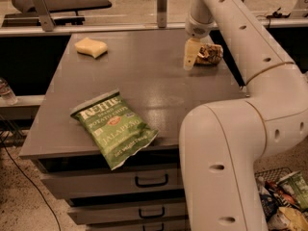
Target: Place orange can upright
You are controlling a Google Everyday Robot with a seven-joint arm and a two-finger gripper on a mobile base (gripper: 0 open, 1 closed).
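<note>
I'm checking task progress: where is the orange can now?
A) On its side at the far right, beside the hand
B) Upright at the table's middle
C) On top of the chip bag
A: the orange can lies on its side near the table's far right edge, just beside the hand, away from the chip bag.

We see a grey table (pixel 144 73) carrying a pale yellow sponge (pixel 90 47), a green chip bag (pixel 114 127) with white lettering and a small red mark, and the orange can (pixel 210 54), copper-brown mottled with dark and pale markings. Our cream-coloured gripper (pixel 190 55) hangs just beside the can, under an off-white arm (pixel 269 95).
</note>
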